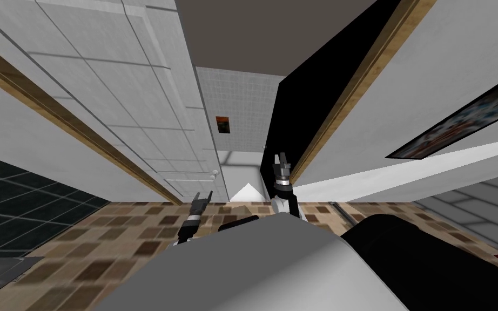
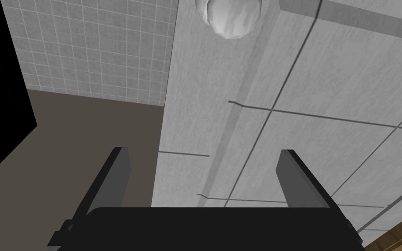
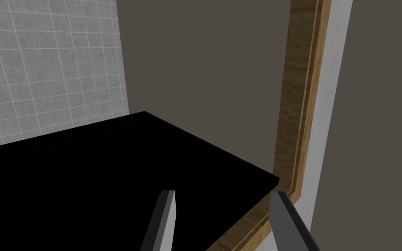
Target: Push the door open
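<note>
- The white panelled door (image 1: 150,108) stands swung well inward on the robot's left. Its free edge and round knob (image 1: 215,173) are turned toward the tiled wall (image 1: 242,102) of the room beyond. The wood-trimmed door frame (image 1: 350,92) flanks the gap straight ahead.
- The left arm (image 1: 188,229) reaches low over the brown patterned floor (image 1: 107,237) to the door's free edge. The left jaws are spread wide and carry nothing.
- From the left wrist, the fingers (image 2: 118,174) straddle that narrow edge, one toward the panelled face and one toward the opening. The knob sits farther up the door, beyond the fingertips.
- This pose appears chosen for shoving rather than gripping: the arm meets the door near its free edge, far from the hinges, where a push turns it most easily. Whether the fingers are touching the door cannot be told.
- The right arm (image 1: 283,183) is held higher, inside the opening near the frame's right side. The right jaws are parted and empty, and they point past the wooden jamb toward a black area (image 3: 108,174).
- It looks parked there to stay clear of the door while the left arm does the work.
- Judging by the angle of the door, the opening is already wide and the task is far along. Any further push would likely come from the left arm following the free edge round.
- The likely snag is the right arm's closeness to the jamb if the robot moves forward through the gap.
</note>
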Tool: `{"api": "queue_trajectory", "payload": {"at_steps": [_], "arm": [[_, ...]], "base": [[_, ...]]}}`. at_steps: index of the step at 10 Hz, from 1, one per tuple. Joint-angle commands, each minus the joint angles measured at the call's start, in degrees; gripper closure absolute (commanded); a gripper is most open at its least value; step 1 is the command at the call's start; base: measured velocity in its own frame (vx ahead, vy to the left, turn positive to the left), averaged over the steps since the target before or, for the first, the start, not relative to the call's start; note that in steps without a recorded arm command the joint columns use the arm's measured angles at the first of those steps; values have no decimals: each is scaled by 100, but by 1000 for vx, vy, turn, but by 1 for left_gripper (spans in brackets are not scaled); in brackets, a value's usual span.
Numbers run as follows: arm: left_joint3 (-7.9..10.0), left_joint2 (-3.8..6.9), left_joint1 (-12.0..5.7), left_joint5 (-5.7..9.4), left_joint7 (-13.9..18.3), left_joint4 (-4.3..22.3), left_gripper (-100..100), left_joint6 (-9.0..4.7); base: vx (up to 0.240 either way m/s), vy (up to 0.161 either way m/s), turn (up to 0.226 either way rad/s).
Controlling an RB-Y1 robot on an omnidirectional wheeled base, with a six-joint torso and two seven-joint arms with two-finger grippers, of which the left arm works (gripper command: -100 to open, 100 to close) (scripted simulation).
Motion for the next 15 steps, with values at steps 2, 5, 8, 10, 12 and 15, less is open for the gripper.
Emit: {"api": "queue_trajectory", "payload": {"at_steps": [2,5,8,10,12,15], "arm": [[36,12,-93,-113,-274,336,-100,-61],[74,22,-177,-246,-582,709,-100,-141],[92,32,-202,-301,-704,875,-100,-186],[112,0,-223,-297,-763,931,-100,-205],[135,-44,-245,-287,-812,980,-100,-216],[169,-108,-276,-273,-884,1052,-100,-233]], "base": [[68,64,-61],[63,71,-64],[45,59,-35],[142,-14,-24],[216,-26,-23],[213,-12,-28]]}}
